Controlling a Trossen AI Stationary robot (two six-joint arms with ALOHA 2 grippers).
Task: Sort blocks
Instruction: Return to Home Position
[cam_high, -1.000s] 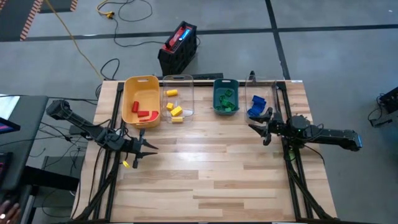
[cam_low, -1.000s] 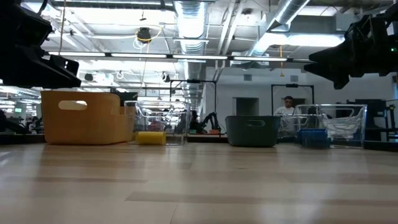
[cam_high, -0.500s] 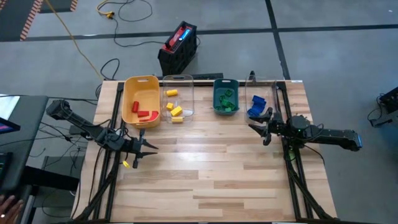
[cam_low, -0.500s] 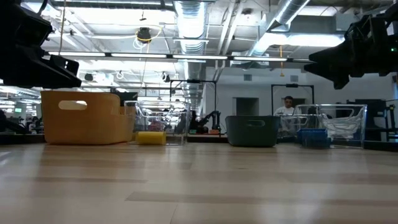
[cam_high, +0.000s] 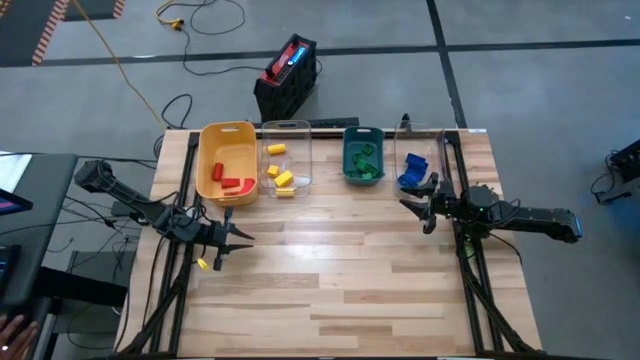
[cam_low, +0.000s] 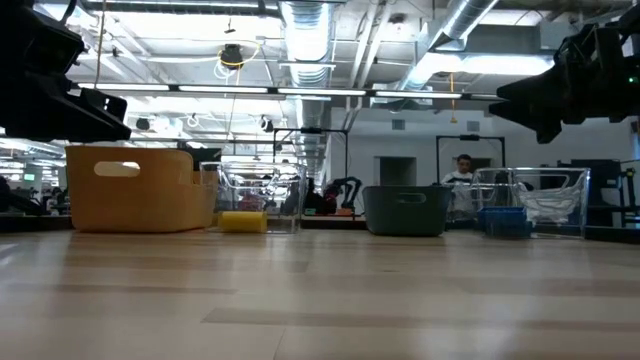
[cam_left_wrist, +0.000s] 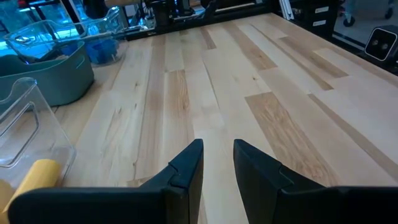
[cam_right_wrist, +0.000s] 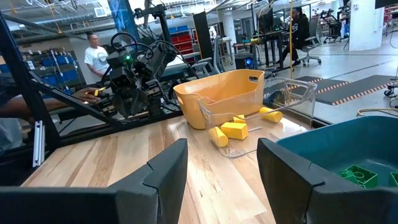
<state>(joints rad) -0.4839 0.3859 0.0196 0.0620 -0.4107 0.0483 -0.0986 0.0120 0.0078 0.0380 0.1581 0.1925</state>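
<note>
The blocks lie sorted in four bins along the table's far edge. Red ones are in the yellow bin (cam_high: 225, 165), yellow ones in a clear bin (cam_high: 286, 158), green ones in the teal bin (cam_high: 362, 156), and blue ones in a second clear bin (cam_high: 414, 165). One yellow block (cam_high: 285, 191) lies at the first clear bin's near end and also shows in the left wrist view (cam_left_wrist: 37, 175). My left gripper (cam_high: 240, 238) hangs open and empty over the table's left part. My right gripper (cam_high: 414, 206) hangs open and empty near the blue blocks' bin.
Bare wooden tabletop (cam_high: 340, 270) stretches between and in front of both grippers. A black and red case (cam_high: 286, 75) stands on the floor behind the table. People show in the room beyond (cam_low: 463, 172) (cam_right_wrist: 96, 53).
</note>
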